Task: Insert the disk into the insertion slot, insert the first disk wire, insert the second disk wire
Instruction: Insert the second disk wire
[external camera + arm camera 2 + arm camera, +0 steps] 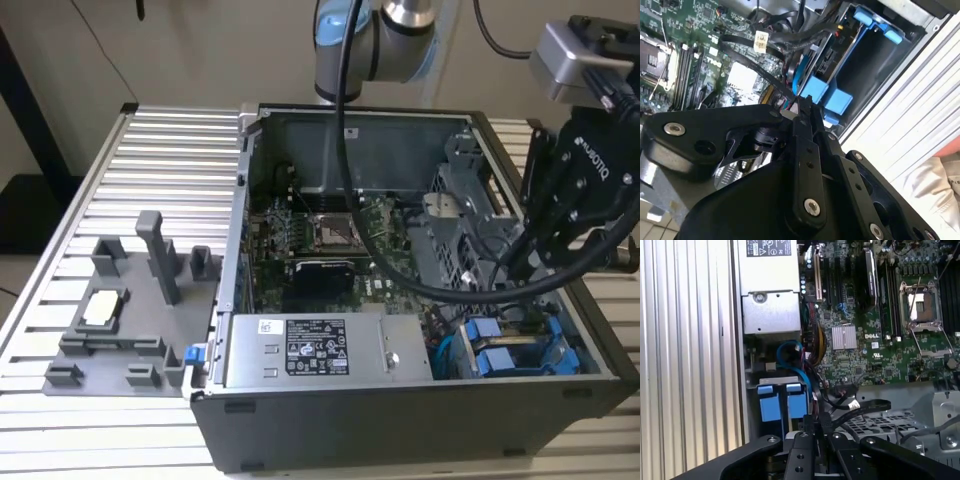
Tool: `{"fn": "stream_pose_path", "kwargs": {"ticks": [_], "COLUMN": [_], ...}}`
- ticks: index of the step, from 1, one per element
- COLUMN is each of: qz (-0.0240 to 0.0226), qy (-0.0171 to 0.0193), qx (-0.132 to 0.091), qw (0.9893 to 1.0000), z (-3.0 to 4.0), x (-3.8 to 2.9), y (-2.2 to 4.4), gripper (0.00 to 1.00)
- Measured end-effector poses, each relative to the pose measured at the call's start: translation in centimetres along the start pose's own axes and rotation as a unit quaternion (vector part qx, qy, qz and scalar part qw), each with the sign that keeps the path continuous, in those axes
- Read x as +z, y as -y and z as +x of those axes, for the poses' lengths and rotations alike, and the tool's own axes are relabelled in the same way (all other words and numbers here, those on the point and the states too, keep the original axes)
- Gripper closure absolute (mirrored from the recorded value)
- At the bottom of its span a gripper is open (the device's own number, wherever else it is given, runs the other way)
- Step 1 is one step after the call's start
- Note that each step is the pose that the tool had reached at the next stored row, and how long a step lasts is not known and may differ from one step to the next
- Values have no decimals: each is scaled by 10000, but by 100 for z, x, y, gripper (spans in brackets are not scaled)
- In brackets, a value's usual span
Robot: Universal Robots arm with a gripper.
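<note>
One ribbed aluminium table (pixel 150 130) is seen carrying an open computer case (pixel 400 430), with a grey fixture (pixel 120 310) at nine o'clock in the exterior view. A white printed label (pixel 315 345) is carried on the power supply. At four o'clock the disk (pixel 490 348) is seated in the insertion slot (pixel 565 350). Nearby, the gripper (pixel 508 268) is pinched together on a black wire connector (pixel 823 420), picked up in the first wrist view.

I logged the gripper (pixel 508 272) at about the height of the open computer case's top, near the exterior view's right, just above the blue drive carriers (pixel 495 360). Grey fixture (pixel 120 330) sat on the ribbed table (pixel 150 150) beside the case.
</note>
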State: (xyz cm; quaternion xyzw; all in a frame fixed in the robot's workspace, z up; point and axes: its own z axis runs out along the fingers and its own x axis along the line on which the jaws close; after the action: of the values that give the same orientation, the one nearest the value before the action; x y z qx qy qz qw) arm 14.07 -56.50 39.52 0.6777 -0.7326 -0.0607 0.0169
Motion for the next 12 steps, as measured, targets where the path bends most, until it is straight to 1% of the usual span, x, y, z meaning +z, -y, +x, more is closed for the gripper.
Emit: {"fn": "stream_pose_path", "kwargs": {"ticks": [5,8,10,12], "qz": [-53,-67,-81,-95], "qy": [57,99,118,119], "qx": [-3,-8,-9,-7], "qw": [10000,9999,9999,9999], "z": [13,27,45,49], "x": [11,26,41,69], "y": [152,234,272,275], "gripper": [84,84,84,84]}}
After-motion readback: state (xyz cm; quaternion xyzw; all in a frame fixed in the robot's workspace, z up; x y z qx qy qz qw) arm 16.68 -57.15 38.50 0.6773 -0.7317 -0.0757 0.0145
